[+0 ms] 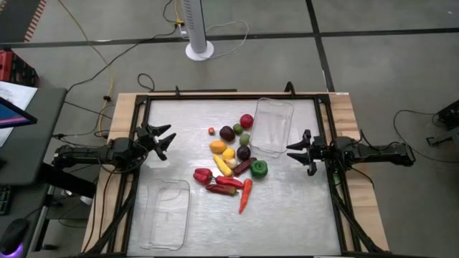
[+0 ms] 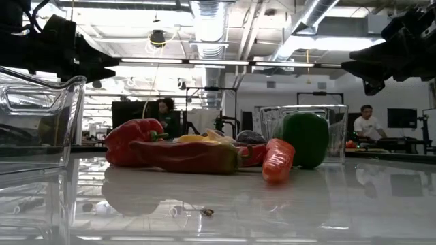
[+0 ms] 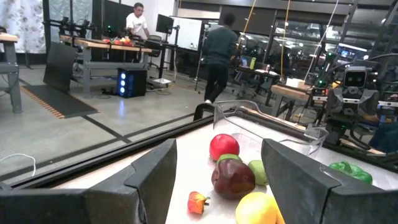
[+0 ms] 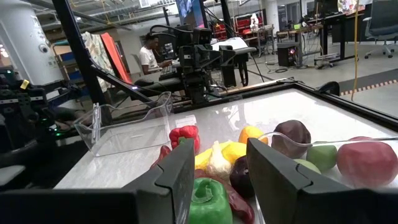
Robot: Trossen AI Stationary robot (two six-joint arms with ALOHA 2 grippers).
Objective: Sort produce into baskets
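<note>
The produce lies in a loose heap at the table's middle: a red round fruit [image 1: 247, 120], a dark purple one [image 1: 226, 133], yellow and orange pieces [image 1: 219, 147], red peppers [image 1: 204, 175], an orange carrot [image 1: 245, 195], a green pepper [image 1: 259, 168] and a tiny red tomato [image 1: 211, 130]. One clear basket [image 1: 272, 126] stands at the far right of the heap, another [image 1: 165, 213] at the near left. My left gripper [image 1: 163, 139] is open and empty, above the table left of the heap. My right gripper [image 1: 299, 153] is open and empty, right of the heap.
A black frame [image 1: 233, 95] runs around the white table top. A white fan stand [image 1: 199, 49] and cables lie on the floor beyond the far edge. People show in the room beyond. Bare table top lies at the near right [image 1: 301, 222].
</note>
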